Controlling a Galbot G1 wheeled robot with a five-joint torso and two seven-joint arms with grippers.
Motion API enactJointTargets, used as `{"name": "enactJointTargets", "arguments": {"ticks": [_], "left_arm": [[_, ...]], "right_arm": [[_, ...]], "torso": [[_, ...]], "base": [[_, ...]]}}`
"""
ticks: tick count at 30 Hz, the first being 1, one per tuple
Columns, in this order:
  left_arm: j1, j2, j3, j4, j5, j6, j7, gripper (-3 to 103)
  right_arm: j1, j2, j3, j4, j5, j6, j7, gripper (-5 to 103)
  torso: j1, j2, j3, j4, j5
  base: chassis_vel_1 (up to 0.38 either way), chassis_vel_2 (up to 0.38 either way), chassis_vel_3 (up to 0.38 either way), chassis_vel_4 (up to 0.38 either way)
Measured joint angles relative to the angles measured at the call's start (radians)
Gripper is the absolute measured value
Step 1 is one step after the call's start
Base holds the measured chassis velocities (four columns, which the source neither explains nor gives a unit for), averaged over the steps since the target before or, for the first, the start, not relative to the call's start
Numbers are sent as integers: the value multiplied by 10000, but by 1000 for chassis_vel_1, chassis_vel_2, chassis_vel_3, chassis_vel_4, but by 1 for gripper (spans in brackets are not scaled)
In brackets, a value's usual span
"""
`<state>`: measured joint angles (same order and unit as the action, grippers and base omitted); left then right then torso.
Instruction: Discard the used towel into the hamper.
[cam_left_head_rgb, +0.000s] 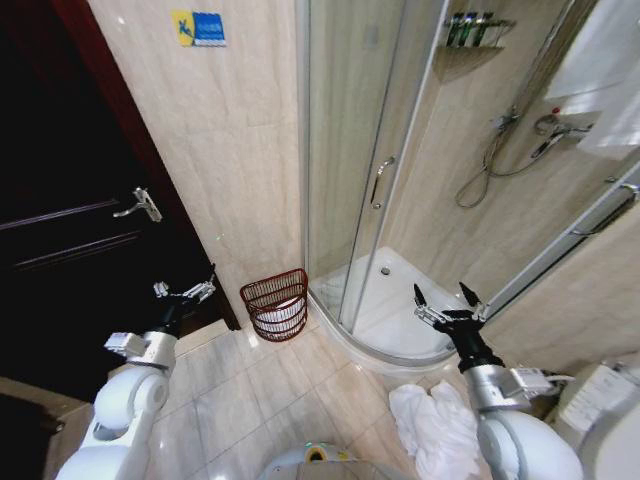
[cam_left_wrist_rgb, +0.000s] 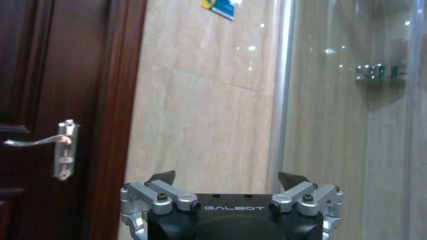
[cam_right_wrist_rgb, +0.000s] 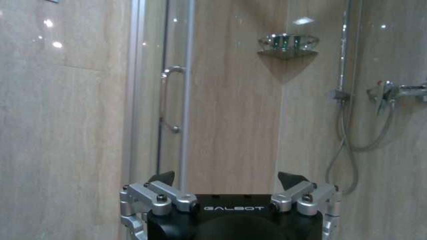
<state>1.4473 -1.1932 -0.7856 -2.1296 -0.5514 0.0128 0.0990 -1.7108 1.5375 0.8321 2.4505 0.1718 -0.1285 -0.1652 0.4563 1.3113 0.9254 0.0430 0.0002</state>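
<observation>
A crumpled white towel (cam_left_head_rgb: 436, 428) lies on the tiled floor at the lower right, just inboard of my right arm. The hamper (cam_left_head_rgb: 276, 304), a small dark reddish-brown open-weave basket, stands on the floor against the wall beside the shower enclosure, with something white inside it. My right gripper (cam_left_head_rgb: 446, 296) is open and held up above the towel, empty, pointing at the shower; the right wrist view shows the same right gripper (cam_right_wrist_rgb: 227, 178) spread wide. At the left, my left gripper (cam_left_head_rgb: 184, 291) is open and empty in front of the dark door, its prongs apart in the left gripper (cam_left_wrist_rgb: 227, 177) wrist view.
A dark wooden door (cam_left_head_rgb: 70, 200) with a metal handle (cam_left_head_rgb: 140, 206) fills the left. The curved glass shower enclosure (cam_left_head_rgb: 370, 180) with a white tray (cam_left_head_rgb: 398, 310) stands ahead on the right. A white fixture (cam_left_head_rgb: 600, 400) sits at the far right edge. Open tiled floor (cam_left_head_rgb: 250, 390) lies between me and the basket.
</observation>
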Motion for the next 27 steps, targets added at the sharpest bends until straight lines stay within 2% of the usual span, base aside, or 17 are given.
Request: {"name": "enactJointTargets", "arguments": {"ticks": [14,21,23,26,27], "left_arm": [[80,-150,3,-124,159,27,31,100],[119,-209,3,-202,234,27,35,100],[141,-229,-2,-255,284,27,36,100],[153,-256,-3,-290,320,32,36,100],[164,-272,-4,-319,342,33,36,100]], "right_arm": [[-31,-134,47,27,87,16,92,100],[-62,-192,62,28,130,92,135,100],[-68,-238,78,3,159,155,160,100],[-57,-270,93,-46,167,281,192,100],[-50,-280,99,-73,167,332,219,100]], "torso": [[2,-1,1,-1,-2],[3,-3,1,0,-6],[2,-3,0,1,5],[2,-2,0,0,-9],[-3,-2,-1,0,2]], "base": [[-65,-125,60,122],[115,-68,-116,66],[204,-131,-192,146],[212,-184,-218,234],[200,-221,-215,216]]}}
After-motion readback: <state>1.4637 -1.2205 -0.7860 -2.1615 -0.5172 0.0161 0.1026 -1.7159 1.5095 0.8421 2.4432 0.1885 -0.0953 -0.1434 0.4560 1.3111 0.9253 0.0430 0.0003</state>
